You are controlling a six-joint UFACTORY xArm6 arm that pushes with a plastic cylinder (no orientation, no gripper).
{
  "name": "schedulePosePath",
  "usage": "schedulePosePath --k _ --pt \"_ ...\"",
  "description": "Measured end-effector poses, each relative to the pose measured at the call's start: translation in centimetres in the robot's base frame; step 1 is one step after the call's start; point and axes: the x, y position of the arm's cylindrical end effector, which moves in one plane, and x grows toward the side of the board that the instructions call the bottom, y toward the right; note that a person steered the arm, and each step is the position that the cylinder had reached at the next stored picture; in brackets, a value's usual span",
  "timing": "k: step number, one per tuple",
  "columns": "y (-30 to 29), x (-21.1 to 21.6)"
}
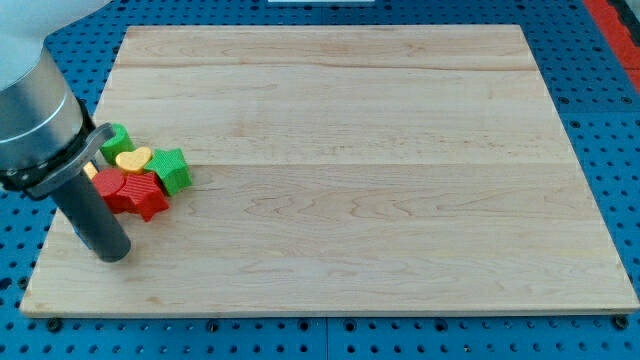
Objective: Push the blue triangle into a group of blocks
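Only a sliver of the blue triangle shows in the camera view; the rest may be hidden behind the arm. My tip (112,252) rests on the wooden board (350,150) near its lower left corner, just below and to the left of a tight group of blocks. The group holds a green block (116,139), a yellow heart (133,158), a green star (173,169), a red block (112,186) and a red star (150,198). A sliver of another yellow block (91,171) peeks out beside the rod. The blocks touch one another.
The arm's grey body (35,120) covers the board's left edge and hides what lies under it. Blue pegboard (600,100) surrounds the board on all sides.
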Motion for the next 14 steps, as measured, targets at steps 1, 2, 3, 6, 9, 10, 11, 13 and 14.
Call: schedulePosePath --k 1,2,3,6,9,10,11,13,14 --pt "-1.5 0.8" --pt "-1.9 -1.5" --pt "-1.3 -2.6" --pt "0.3 -0.3" --pt "-3.7 -1.9" --pt "-2.8 -3.9" --pt "-1.6 -1.9" --pt "-7.4 0.3" --pt "-9.6 0.2"
